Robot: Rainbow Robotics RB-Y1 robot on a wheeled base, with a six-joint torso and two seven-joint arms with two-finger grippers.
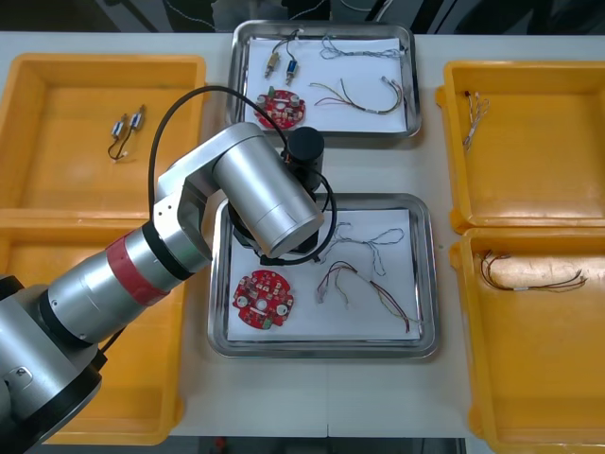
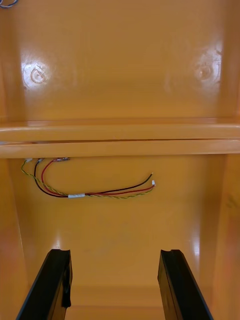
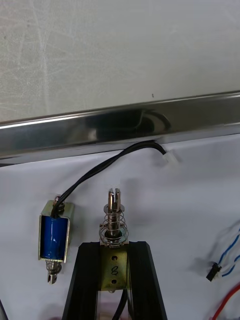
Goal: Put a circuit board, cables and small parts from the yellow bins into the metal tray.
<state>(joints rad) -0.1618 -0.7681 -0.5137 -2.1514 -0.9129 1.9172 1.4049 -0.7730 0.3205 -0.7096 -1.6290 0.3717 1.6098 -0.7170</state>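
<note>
Left gripper (image 3: 114,246) clamped on small metal part (image 3: 113,220) by its body, over tray (image 3: 75,131). Probably light, rigid; spring delicate. Right gripper (image 2: 114,257) spread above bin (image 2: 120,75).

Cameras: one overhead, two at the wrists.
Front looks steeply down on the table (image 1: 397,170). Left wrist, close behind a small metal part (image 3: 114,220), faces the near metal tray's (image 3: 120,127) far rim. Right wrist looks down into the near right yellow bin (image 2: 120,230); front shares its red and yellow cable (image 2: 90,192).
</note>
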